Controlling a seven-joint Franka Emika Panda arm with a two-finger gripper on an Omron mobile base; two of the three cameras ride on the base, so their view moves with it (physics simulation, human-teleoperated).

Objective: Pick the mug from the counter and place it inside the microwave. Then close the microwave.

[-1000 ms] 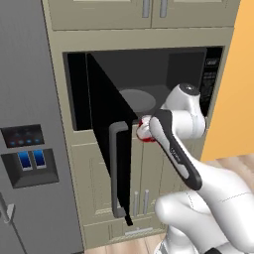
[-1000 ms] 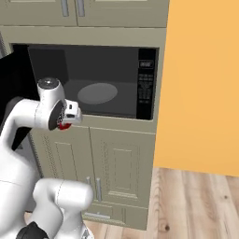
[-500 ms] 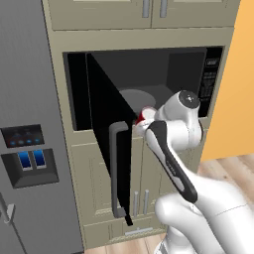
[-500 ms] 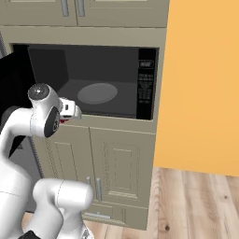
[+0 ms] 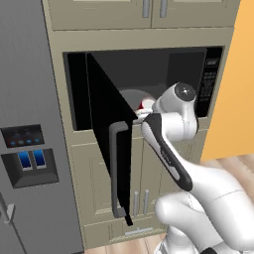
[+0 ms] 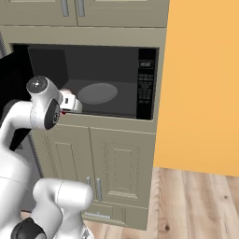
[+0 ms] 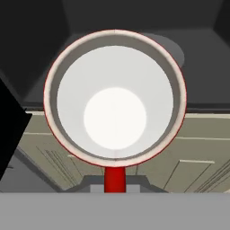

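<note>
While its jaws pinch tight, the gripper (image 5: 144, 110) holds the mug (image 7: 115, 96).
The red mug sits at the open front of the microwave (image 6: 146, 84), near the round plate (image 6: 97, 93), with the door (image 5: 106, 144) swung wide.

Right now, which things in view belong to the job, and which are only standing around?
Belong to the job:
- mug, held by the shut pincer
- microwave, its door open, turntable inside

Only standing around:
- fridge
- lower cabinets
- upper cabinets
- orange wall
</note>
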